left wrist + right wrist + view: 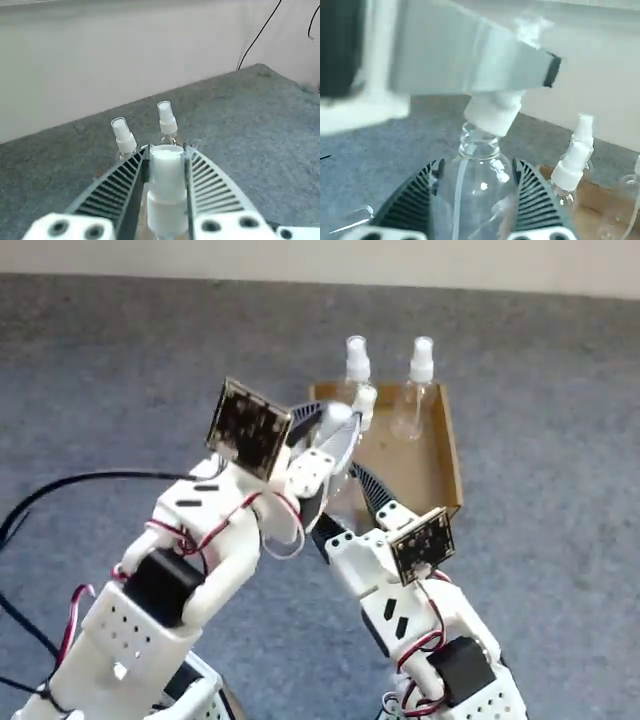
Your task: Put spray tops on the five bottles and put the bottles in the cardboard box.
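My left pincer is clamped on a white spray top, one finger pressed to each side of it. My right pincer is closed around a clear bottle and holds it upright at the near edge of the cardboard box, toward the box's left side. The spray top sits tilted at the bottle's open neck, with its thin tube down inside; I cannot tell whether it is seated. Two capped bottles stand inside the box along its far wall, one left of the middle and the other toward the right corner. The box lies on the grey desk.
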### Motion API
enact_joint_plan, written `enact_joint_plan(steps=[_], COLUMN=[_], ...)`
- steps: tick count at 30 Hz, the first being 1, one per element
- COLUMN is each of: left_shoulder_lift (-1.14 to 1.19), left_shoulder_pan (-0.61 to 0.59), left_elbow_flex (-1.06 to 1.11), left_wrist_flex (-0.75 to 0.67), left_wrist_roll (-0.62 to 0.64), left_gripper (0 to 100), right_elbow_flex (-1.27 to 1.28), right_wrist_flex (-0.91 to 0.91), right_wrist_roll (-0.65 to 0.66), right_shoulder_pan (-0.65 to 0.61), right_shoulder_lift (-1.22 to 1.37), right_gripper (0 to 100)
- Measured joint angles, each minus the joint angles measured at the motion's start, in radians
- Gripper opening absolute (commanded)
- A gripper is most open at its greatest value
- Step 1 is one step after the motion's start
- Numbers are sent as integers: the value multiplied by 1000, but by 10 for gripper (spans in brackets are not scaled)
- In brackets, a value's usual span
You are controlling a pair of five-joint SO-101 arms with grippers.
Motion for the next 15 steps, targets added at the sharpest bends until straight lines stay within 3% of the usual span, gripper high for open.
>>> enact_joint_plan(steps=[4,9,15], left_shoulder_lift=[-52,-83,-83], left_shoulder_pan=[0,2,2], left_elbow_flex=[37,20,-57], left_wrist_flex=[2,92,176], left_wrist_roll=[0,0,-3], left_gripper=[12,136,114], right_elbow_flex=[0,0,0], right_wrist_flex=[0,0,0], right_wrist_roll=[0,0,0], right_shoulder_pan=[0,-2,0], right_shoulder_lift=[0,0,0], right_gripper=[4,4,4])
